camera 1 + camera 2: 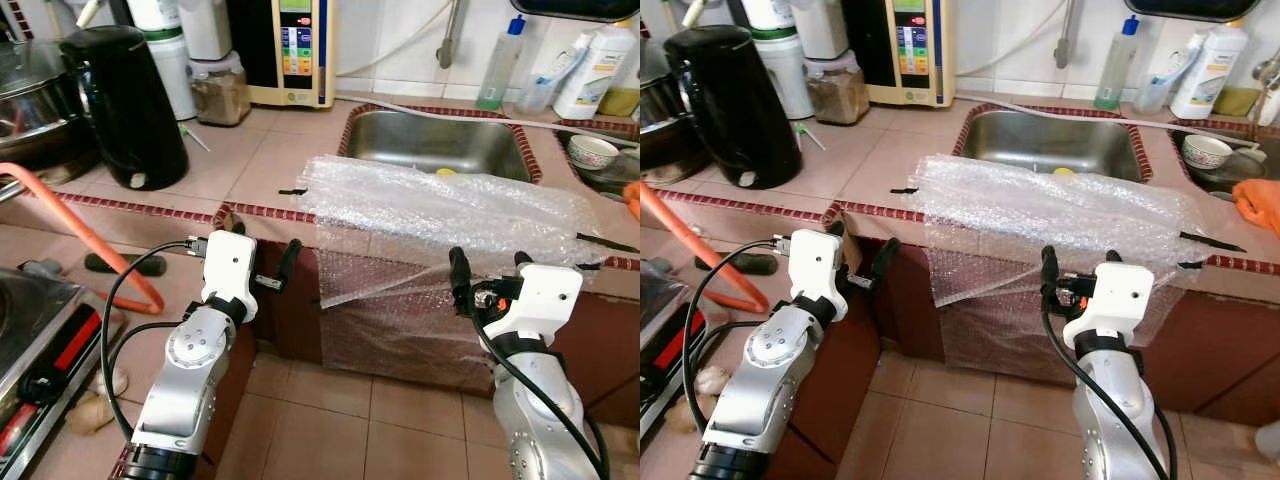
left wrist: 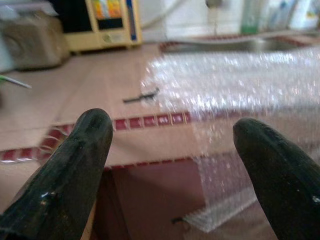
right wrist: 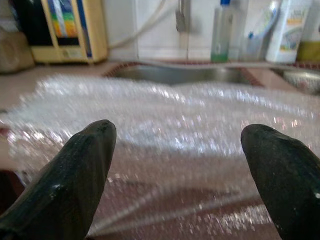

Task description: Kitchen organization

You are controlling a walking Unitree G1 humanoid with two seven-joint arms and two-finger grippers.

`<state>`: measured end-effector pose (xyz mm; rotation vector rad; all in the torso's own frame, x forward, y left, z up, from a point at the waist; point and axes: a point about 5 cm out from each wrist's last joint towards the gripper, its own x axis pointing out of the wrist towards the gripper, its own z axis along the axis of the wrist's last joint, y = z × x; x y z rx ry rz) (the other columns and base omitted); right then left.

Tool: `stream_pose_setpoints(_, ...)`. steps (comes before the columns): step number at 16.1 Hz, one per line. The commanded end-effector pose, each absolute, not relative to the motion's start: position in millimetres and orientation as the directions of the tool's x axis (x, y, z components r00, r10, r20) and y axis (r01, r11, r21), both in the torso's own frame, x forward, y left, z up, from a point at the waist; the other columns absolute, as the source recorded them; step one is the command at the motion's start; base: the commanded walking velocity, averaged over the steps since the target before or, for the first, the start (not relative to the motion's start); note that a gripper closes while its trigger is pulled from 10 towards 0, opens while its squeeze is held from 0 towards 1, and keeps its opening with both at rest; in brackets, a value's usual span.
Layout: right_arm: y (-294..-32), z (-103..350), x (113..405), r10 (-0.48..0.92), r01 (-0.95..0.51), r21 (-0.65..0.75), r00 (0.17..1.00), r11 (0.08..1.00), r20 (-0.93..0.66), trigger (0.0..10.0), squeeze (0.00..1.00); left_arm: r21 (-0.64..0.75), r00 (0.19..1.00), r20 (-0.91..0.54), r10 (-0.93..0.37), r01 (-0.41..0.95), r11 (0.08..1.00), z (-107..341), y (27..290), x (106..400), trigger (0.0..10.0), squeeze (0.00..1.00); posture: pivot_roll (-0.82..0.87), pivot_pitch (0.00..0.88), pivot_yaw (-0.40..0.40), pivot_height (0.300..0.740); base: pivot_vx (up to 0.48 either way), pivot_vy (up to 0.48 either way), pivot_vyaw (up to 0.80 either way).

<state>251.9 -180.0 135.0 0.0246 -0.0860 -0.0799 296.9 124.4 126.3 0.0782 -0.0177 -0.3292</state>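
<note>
right gripper (image 3: 177, 165): two black fingers (image 3: 75, 170) spread wide apart | bubble wrap (image 3: 165, 112): shiny sheet just beyond the fingers, draped over the counter edge | sink (image 3: 185, 74): steel, behind the wrap | far wall: clear bottle (image 3: 221, 31), white bottle (image 3: 284, 30), yellow-framed appliance (image 3: 75, 29) | bowl (image 3: 304, 80) beside the sink

Left end effector (image 1: 262, 262), right end effector (image 1: 490, 268) — both raised, agape

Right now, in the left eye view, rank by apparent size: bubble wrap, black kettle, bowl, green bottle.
1. Bubble wrap
2. Black kettle
3. Green bottle
4. Bowl
The last two look close; the bottle sits farther back, so that order is unsure.
</note>
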Motion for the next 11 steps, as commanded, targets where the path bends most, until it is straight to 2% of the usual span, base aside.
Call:
stream_pose_setpoints(1,-180,124,251,-0.076,0.075,0.018,0.996,0.997,0.051,10.0,0.00,0.085,0.932,-0.041,-0.360,0.363,0.928,110,125,295,10.0,0.00,-0.03,0.035,0.028,0.740,0.000,0.000,0.00)
stream_pose_setpoints(5,-181,117,250,-0.082,0.081,0.020,0.996,0.996,0.025,10.0,0.00,0.071,0.926,-0.079,-0.369,0.374,0.925,96,127,292,10.0,0.00,-0.03,0.035,0.028,0.740,0.000,0.000,0.00)
stream_pose_setpoints(7,-182,114,249,-0.082,0.081,0.019,0.997,0.997,0.017,10.0,0.00,0.075,0.922,-0.098,-0.374,0.382,0.921,90,127,290,10.0,0.00,-0.03,0.035,0.028,0.740,0.000,-0.300,0.00)
stream_pose_setpoints(11,-178,70,247,-0.053,0.058,0.039,0.990,0.998,-0.129,10.0,0.00,0.070,0.891,-0.245,-0.383,0.410,0.910,42,132,277,10.0,0.00,-0.04,0.029,0.031,0.740,0.000,-0.322,0.00)
